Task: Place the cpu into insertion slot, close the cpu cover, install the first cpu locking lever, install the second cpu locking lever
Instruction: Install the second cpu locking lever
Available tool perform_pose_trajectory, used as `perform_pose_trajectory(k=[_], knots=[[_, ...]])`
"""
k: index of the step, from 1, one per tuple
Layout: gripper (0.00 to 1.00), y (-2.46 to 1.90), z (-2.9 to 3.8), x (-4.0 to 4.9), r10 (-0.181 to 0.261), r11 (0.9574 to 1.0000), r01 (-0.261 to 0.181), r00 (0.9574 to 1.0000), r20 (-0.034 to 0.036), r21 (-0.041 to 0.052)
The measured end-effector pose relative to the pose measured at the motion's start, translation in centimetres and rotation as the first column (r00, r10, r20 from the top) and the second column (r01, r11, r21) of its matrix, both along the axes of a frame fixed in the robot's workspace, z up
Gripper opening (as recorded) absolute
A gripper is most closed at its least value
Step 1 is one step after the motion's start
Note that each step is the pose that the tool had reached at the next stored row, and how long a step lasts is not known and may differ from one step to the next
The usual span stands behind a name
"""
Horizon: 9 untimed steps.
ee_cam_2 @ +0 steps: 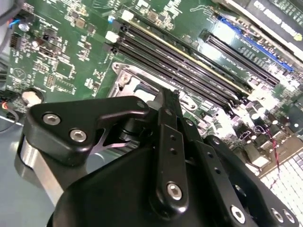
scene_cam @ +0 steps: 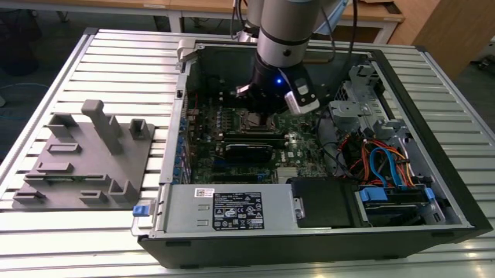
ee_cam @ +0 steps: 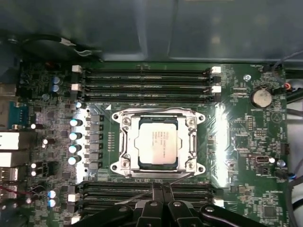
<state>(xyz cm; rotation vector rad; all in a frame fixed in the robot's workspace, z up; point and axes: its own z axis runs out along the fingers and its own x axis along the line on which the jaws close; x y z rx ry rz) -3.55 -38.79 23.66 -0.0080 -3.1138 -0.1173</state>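
Tool (ee_cam: 162, 190): in the first wrist view its two black fingers (ee_cam: 156, 193) stand pressed together with no gap, and nothing is gripped between them. The closed tips sit at the near edge of the socket, touching or just above a thin wire lever (ee_cam: 182, 178) that runs slantwise along that edge. I judge the shut fingers serve as a pushing point on the lever, not as a clamp.

Tool in the second wrist view (ee_cam_2: 166, 97): the black linkage comes down just beside the silvery socket frame, its tip at the frame's edge; real contact cannot be told.

Cpu (ee_cam: 156, 142): lies flat in the middle of the insertion slot (ee_cam: 124, 127), grey metal top up, square to the socket. The placing looks done.

Cpu cover (ee_cam: 191, 142): the silvery frame lies down around the chip, its window showing the chip's top. It looks closed, which would explain why the tool is now at the lever.

Memory slots (ee_cam: 147, 80): long black rows on the green board (ee_cam: 246, 123), on the near and far sides of the socket, apart from the tool's tips.

Computer case (scene_cam: 402, 231): lies open on the ribbed tabletop (scene_cam: 124, 58), toward its edge on the exterior view's right, so the arm (scene_cam: 284, 35) can reach straight down onto the board.

Grey fixture block (scene_cam: 85, 162): near the tabletop's edge on the exterior view's left, close beside the case.
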Motion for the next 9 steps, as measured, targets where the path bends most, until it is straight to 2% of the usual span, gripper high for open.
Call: perform_pose_trajectory(k=[3, 9], knots=[[0.10, 0.00, -0.11, -0.24, -0.001, 1.0000, 0.001, 1.0000, -0.0038, 0.0001], [0.10, 0.00, -0.30, -0.64, -0.023, 0.9997, 0.023, 0.9997, -0.0044, 0.0001]])
